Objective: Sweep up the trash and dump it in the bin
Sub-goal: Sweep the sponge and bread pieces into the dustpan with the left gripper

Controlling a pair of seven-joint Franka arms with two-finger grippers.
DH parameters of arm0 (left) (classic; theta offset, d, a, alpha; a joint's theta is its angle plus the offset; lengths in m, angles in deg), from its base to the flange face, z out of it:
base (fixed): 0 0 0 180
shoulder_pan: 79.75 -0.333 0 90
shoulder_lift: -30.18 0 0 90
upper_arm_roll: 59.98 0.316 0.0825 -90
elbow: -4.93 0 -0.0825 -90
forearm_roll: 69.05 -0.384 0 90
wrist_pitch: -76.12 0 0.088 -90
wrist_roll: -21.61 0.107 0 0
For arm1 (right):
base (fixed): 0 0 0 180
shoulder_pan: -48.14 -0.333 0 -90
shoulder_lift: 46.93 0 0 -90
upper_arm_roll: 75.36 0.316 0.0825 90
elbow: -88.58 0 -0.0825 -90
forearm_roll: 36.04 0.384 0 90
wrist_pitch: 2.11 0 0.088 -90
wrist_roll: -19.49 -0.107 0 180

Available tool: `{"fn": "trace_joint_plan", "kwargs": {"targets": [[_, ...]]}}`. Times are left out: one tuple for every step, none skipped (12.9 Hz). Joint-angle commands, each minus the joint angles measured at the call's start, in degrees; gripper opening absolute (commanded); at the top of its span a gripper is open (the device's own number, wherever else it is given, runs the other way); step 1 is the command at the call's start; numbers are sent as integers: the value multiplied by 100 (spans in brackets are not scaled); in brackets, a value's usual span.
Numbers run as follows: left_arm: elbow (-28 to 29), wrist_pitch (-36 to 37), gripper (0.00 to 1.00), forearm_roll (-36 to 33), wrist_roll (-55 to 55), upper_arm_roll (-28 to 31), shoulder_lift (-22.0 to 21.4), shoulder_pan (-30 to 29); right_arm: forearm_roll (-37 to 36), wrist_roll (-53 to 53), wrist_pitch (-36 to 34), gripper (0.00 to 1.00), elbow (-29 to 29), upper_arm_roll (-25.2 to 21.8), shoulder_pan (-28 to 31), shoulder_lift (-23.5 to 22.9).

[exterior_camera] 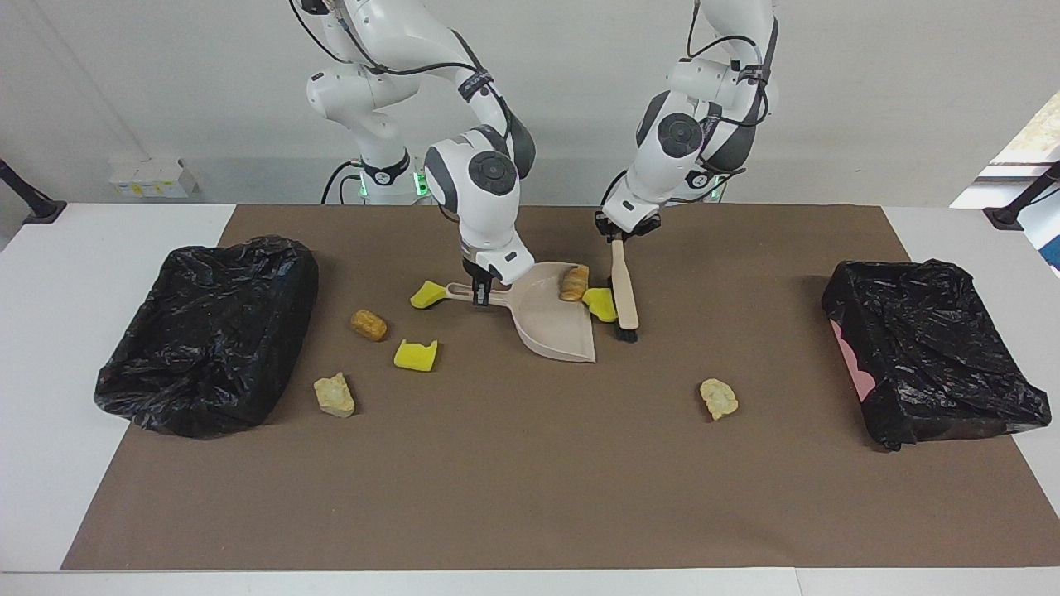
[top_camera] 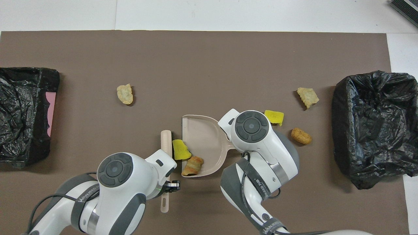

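Spongy and bread-like, the trash [exterior_camera: 598, 303] is judged light and best pushed by the brush [exterior_camera: 623, 294], not gripped; two pieces lie at the dustpan [exterior_camera: 556, 324] mouth, others scattered on the table [exterior_camera: 530, 480]. The left hand [exterior_camera: 617, 239] is clamped on the brush, the right hand [exterior_camera: 479, 293] on the dustpan handle.

Seven trash bits: croissant-ish lump [exterior_camera: 573, 283] and yellow sponge [exterior_camera: 600, 304] at the dustpan [exterior_camera: 556, 327] mouth, five scattered on the mat.

A beige brush [top_camera: 166, 143] presses a yellow sponge piece [top_camera: 180, 149] and an orange-brown lump [top_camera: 193, 165] against the open edge of a beige dustpan [top_camera: 204, 147]; 5 more trash chunks lie scattered nearby.
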Motion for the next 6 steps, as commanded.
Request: {"fn": "trace_joint_plan", "kwargs": {"targets": [[-46, -180, 0, 308, -259, 88, -73, 442, -71, 72, 25, 0, 43, 32, 31, -115], [-221, -181, 0, 370, -312, 88, 15, 522, -71, 99, -19, 0, 43, 41, 75, -115], [-414, -163, 0, 371, -339, 88, 146, 522, -71, 125, -37, 0, 43, 32, 75, -115], [-599, -154, 0, 371, -356, 105, 209, 470, -71, 134, -63, 0, 52, 32, 84, -115], [-757, -50, 0, 371, -348, 131, 200, 417, -71, 125, -90, 0, 78, 32, 93, -115], [-794, 12, 0, 319, -339, 158, 183, 356, -71, 125, -125, 0, 131, 32, 102, -115]]}}
